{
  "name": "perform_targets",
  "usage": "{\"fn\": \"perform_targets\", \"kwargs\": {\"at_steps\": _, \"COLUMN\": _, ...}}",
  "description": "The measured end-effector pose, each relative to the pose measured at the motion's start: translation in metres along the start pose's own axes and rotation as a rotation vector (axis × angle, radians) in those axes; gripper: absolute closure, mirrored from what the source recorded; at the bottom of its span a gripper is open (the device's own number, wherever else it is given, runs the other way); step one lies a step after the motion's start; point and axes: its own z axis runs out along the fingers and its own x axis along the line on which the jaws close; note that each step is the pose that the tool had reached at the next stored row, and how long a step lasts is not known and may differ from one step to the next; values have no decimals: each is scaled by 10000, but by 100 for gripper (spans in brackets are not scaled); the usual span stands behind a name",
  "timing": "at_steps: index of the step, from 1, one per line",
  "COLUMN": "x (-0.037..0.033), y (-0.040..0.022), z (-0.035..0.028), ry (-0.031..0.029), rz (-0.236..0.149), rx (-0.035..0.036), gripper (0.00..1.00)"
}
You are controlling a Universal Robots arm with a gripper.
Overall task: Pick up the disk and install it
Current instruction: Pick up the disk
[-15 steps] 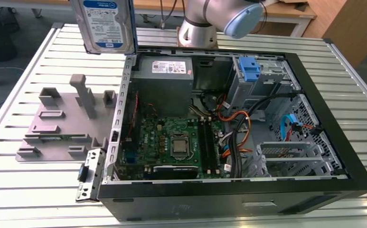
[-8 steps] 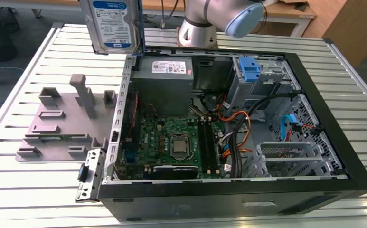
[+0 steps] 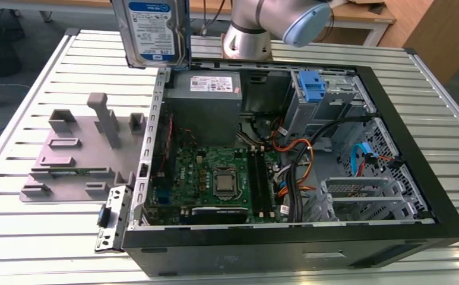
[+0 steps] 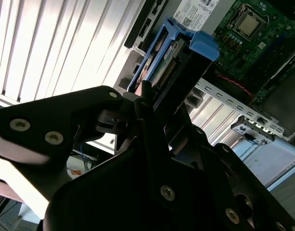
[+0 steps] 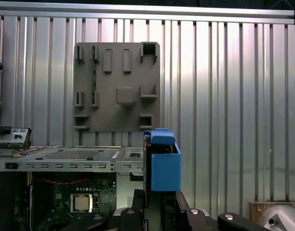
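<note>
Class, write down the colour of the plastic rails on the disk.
Blue. The disk shows them best in the first wrist view.

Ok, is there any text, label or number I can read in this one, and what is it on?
Blue-and-white label on the disk: the print is too small to read.
White sticker on the grey power-supply box: the print is too small to read.
Motherboard: any markings are too small to read.
No text here can be quoted.
</note>
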Motion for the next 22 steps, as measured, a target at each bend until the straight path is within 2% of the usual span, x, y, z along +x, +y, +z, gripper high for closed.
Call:
{"fn": "perform_targets", "kwargs": {"at_steps": 14, "x": -1, "y": -220, "z": -3, "ry": 1, "rz": 0, "rx": -1, "gripper": 65}}
{"fn": "perform_targets", "kwargs": {"at_steps": 22, "x": -1, "y": -226, "z": -3, "ry": 0, "rz": 1, "rx": -1, "gripper": 65}}
